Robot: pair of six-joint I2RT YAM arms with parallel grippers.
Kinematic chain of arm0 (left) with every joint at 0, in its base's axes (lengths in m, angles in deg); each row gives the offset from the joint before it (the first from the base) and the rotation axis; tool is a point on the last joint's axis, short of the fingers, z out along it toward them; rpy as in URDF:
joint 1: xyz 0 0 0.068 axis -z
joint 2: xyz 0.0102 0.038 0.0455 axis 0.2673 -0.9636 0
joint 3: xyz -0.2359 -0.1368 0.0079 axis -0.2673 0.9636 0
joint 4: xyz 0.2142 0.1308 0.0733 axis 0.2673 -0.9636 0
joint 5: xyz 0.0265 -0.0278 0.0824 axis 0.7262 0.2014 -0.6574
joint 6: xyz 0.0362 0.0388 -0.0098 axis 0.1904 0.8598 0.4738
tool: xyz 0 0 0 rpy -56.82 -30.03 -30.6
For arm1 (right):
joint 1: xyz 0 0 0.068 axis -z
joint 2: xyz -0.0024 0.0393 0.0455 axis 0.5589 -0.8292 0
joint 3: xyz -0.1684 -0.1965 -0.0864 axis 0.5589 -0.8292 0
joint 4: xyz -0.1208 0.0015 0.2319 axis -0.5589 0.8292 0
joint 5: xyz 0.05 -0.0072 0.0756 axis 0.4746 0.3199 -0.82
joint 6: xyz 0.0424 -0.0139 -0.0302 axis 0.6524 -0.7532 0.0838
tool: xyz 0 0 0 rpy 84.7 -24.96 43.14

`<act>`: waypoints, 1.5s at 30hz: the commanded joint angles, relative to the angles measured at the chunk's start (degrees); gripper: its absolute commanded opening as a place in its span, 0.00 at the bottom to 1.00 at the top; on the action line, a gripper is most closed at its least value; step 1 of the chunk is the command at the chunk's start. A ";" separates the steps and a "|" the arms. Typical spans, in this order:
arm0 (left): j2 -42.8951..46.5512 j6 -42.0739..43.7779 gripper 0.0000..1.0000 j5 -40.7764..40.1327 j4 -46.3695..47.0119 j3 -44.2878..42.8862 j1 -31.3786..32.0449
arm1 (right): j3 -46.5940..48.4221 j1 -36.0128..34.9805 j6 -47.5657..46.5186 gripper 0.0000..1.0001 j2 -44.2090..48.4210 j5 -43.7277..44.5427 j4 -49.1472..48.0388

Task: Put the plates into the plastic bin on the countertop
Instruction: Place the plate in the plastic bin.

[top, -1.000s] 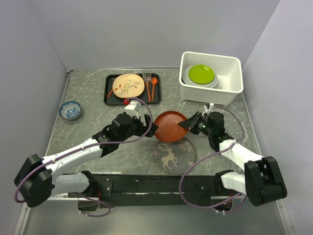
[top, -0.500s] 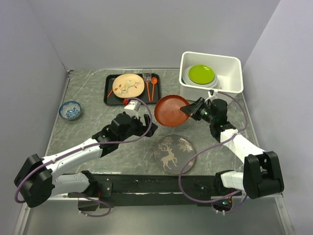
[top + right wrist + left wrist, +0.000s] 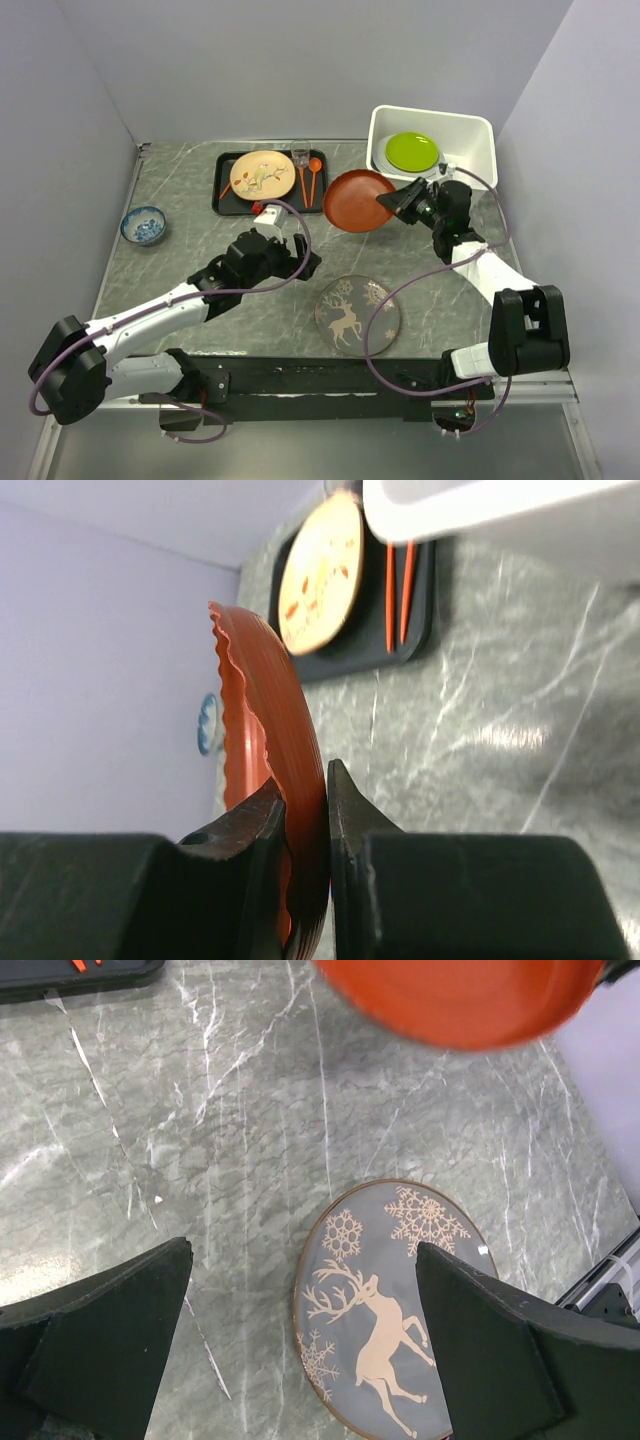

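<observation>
The right gripper (image 3: pixel 305 792) pinches the rim of the round red-brown scalloped plate (image 3: pixel 262 710), fingers narrow with the plate's edge between them. The right wrist view shows this clamp, the plate seen edge-on. The top view shows that the plate juts left of those fingers, raised off the grey-green marble-look countertop (image 3: pixel 170 270). The deep white plastic bin (image 3: pixel 484 150) sits just beyond the fingers and holds a lime green plate (image 3: pixel 412 151). The left gripper (image 3: pixel 302 1252) stands wide, holding nothing. Its wrist view shows the grey round plate with a gold reindeer (image 3: pixel 395 1305) lying flat below its fingers, nearer the right one.
</observation>
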 commanded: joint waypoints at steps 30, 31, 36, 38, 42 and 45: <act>-12.75 2.46 0.99 4.27 0.46 -4.72 -0.23 | 18.17 13.36 2.80 0.00 -11.70 -3.32 -3.17; -12.92 2.54 0.99 4.09 0.20 -4.72 -0.23 | 18.70 13.53 2.98 0.00 -12.66 -3.41 -3.00; -13.19 2.28 0.99 3.65 0.02 -4.46 -0.23 | 22.30 14.68 3.33 0.00 -15.65 -3.67 -2.47; -13.36 2.02 0.99 3.48 -0.07 -4.37 -0.32 | 23.36 15.03 3.42 0.00 -16.36 -3.59 -2.29; -13.28 1.67 0.99 3.39 0.20 -4.19 -0.32 | 24.42 15.64 4.29 0.00 -18.46 -3.93 -3.52; -13.63 1.49 0.99 3.65 0.46 -4.28 -0.32 | 25.99 15.99 3.68 0.00 -19.95 -3.50 -2.56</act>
